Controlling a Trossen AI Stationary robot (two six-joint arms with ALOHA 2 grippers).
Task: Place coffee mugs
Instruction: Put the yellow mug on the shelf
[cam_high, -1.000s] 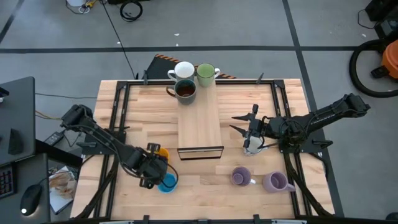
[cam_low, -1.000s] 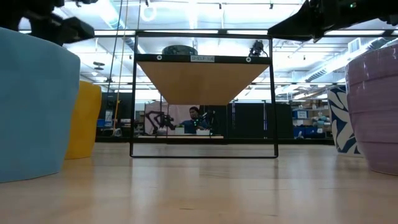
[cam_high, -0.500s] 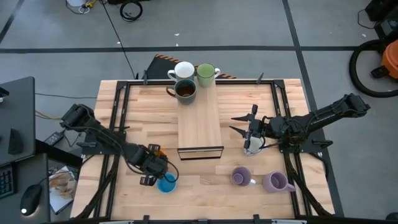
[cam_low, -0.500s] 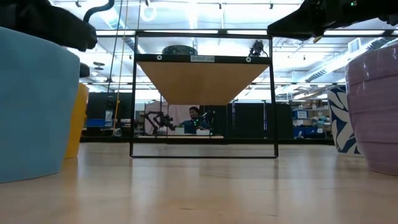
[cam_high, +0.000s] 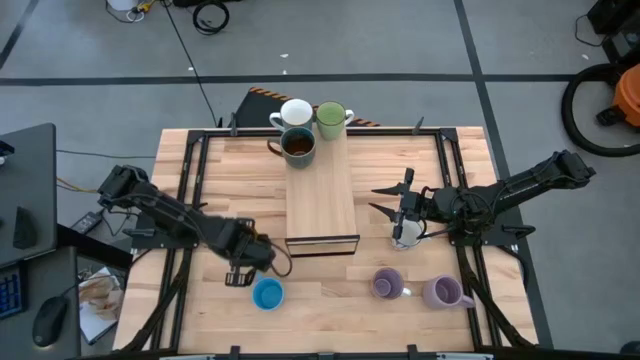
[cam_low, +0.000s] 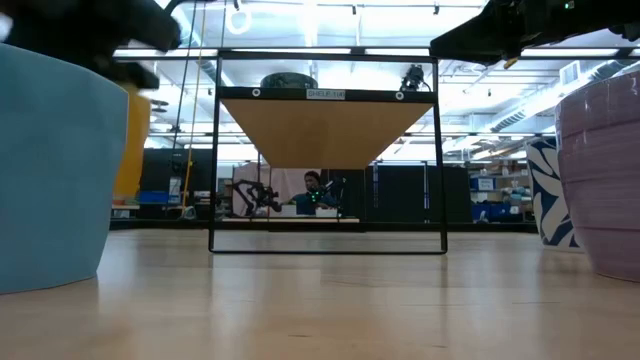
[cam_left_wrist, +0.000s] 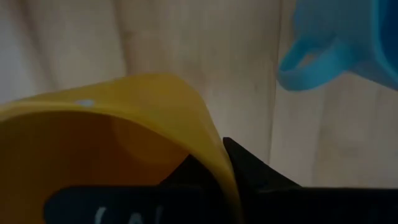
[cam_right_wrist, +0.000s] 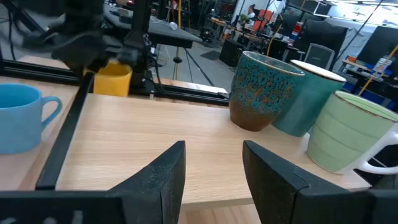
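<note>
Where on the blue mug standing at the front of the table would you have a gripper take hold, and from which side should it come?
Grip the rim wall of the blue mug, coming straight down from above. It stands upright, mouth open to the overhead camera, and clear table surrounds it. One finger goes inside, one outside, on the side away from its handle. The nearby left gripper is busy holding the orange mug.

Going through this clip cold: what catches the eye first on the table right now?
The left hand grips the orange mug by its rim, lifted off the table beside the blue mug. Three mugs cluster at the far end of the wooden shelf: white, green and dark. The right hand waits open to the shelf's right.
</note>
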